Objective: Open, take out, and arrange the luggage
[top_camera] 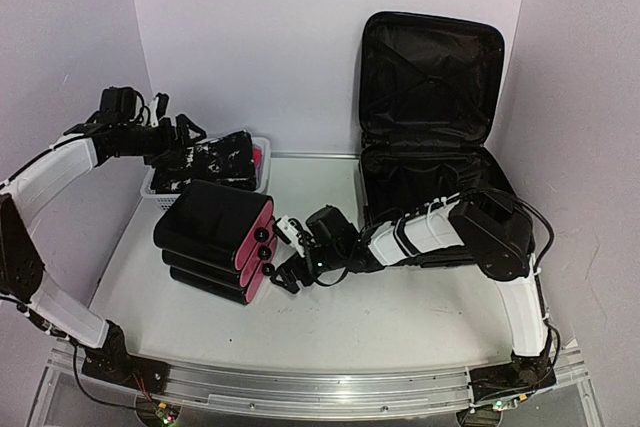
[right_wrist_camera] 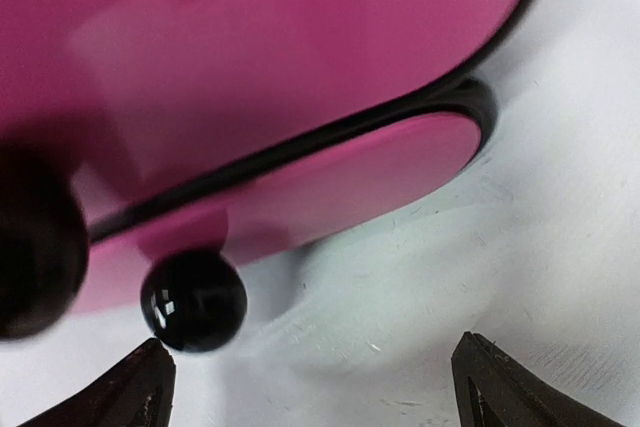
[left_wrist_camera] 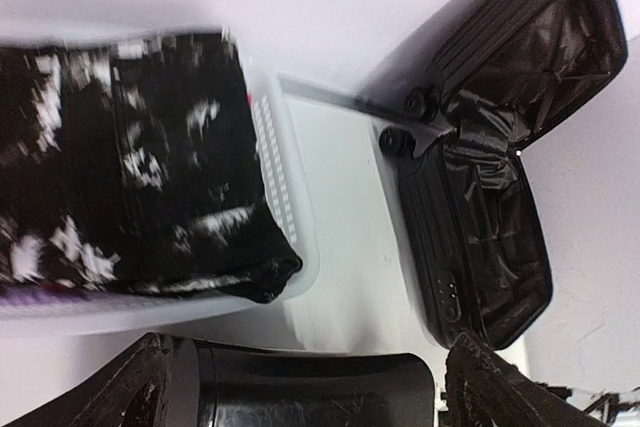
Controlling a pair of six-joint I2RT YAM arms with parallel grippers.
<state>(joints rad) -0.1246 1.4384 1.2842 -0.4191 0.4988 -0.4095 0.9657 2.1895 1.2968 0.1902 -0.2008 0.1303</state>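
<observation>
The large black ribbed hard-shell suitcase (top_camera: 430, 137) lies open at the right rear corner of the worktop (top_camera: 400, 317), lid upright. The right gripper (top_camera: 287, 255) gapes empty just beside the pink, knobbed side of the smaller black case (top_camera: 215, 222). The left gripper (left_wrist_camera: 310, 362), open too, hangs by the white perforated basket (top_camera: 263, 152) at the left rear corner.

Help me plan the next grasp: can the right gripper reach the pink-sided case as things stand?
Probably yes. The right gripper is open and sits right beside the pink-sided case, facing its knobs, with only bare table between them.
</observation>
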